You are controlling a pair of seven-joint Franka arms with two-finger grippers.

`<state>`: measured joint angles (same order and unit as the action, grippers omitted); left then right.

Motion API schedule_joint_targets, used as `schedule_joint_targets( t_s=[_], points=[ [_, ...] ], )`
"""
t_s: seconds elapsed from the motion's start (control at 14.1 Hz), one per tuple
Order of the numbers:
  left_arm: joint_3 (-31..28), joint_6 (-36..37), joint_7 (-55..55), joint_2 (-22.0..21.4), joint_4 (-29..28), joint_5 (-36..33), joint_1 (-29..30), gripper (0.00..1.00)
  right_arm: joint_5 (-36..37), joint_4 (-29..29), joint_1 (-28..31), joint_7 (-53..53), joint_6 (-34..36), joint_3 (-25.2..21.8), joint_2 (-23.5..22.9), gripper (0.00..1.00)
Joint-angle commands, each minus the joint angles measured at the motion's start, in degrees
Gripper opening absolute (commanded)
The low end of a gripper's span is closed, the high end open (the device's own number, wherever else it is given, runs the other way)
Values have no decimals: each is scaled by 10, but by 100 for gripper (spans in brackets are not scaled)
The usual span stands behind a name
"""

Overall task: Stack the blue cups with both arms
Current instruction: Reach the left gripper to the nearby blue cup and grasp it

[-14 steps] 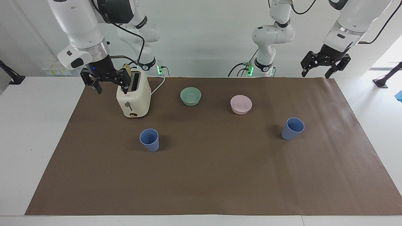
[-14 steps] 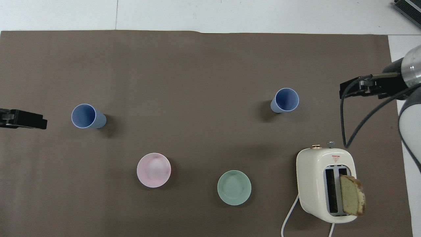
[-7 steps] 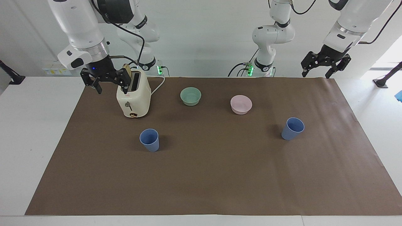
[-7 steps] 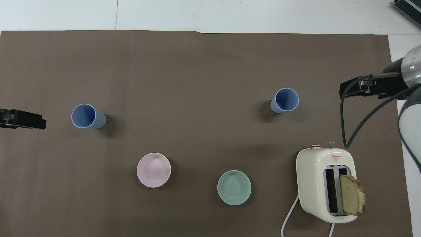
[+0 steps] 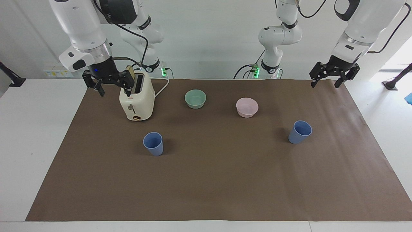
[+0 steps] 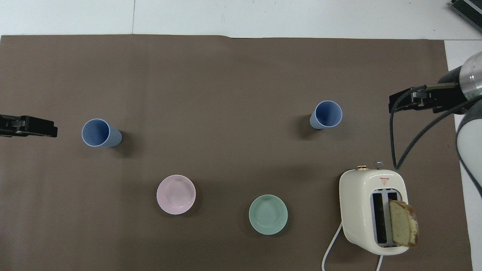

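Cream toaster (image 5: 137, 100) on brown paper mat (image 5: 212, 180) just beside the right gripper (image 5: 109, 86), bread slice (image 6: 403, 228) upright in its outer slot, green bowl (image 5: 195, 98) and pink bowl (image 5: 247, 107) between the right gripper and left gripper (image 5: 325, 81)

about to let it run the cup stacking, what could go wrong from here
1. The right gripper, open, hangs right by the toaster with bread sticking out; a careless move toward its cup could clip either.
2. The cups are light, tall and upright; the other cup could tip if the open left gripper nudges it.
3. The cups stand apart, so stacking needs a carry near the pink bowl and green bowl.
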<state>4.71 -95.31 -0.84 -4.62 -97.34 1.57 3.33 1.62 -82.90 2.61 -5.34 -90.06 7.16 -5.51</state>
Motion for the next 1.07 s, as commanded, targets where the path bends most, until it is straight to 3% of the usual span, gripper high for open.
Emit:
schedule_joint_targets(
  t_s=[0.0, 0.43, 0.64, 0.78, 1.0],
  points=[
    [2, -43, 45, 21, -16, -5, 11, 100, -11, -17, 5, 10, -6, -1, 15, 100],
    [3, -130, 123, 80, -54, -1, 28, 100, -10, -17, 5, 10, -6, -1, 15, 100],
    [2, -198, 150, 110, -99, -1, 32, 100, -10, -17, 5, 10, -6, -1, 15, 100],
    [3, -251, 157, 115, -147, 1, 37, 100, -10, -18, 5, 10, -6, -1, 15, 100],
    [3, -262, 164, 113, -174, 2, 37, 100, -10, -18, 5, 10, -6, -1, 15, 100]
  ],
)
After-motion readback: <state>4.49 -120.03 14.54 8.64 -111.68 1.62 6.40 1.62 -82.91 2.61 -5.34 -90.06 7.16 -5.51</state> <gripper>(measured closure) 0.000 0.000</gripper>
